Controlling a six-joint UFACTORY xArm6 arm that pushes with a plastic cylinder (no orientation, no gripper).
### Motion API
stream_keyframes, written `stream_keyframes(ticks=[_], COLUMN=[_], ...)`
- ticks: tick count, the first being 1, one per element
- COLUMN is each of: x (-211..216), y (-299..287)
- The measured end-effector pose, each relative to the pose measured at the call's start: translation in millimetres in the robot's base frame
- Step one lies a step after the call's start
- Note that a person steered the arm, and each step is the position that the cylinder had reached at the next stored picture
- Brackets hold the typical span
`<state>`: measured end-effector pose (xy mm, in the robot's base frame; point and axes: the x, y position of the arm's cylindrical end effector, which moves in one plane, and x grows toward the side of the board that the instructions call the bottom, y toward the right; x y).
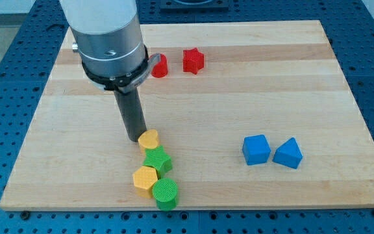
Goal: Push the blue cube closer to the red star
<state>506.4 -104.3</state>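
Note:
The blue cube (256, 149) lies on the wooden board (239, 97) at the lower right, with a blue triangular block (288, 153) touching its right side. The red star (193, 60) lies near the view's top, centre. My tip (134, 138) is at the lower centre-left, touching or almost touching the upper left of a yellow heart block (149, 139). The tip is far to the left of the blue cube and below the red star.
A red block (159, 65), partly hidden by the arm, lies left of the red star. Below the yellow heart, a green star-like block (157, 159), a yellow hexagon block (145, 180) and a green round block (166, 193) form a chain near the bottom edge.

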Motion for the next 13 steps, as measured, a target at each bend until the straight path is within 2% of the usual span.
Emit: stream_keyframes(ticks=[1,3,4,5,6,8,9,10,12,13], x=[-8.6,-61.3,-61.7,-79.4,-119.2,-123.7,-104.6,-54.8,93.8,94.0], y=[-7.0,17.2,17.2,26.3,69.8,185.2,237.2,289.2,296.6,260.4])
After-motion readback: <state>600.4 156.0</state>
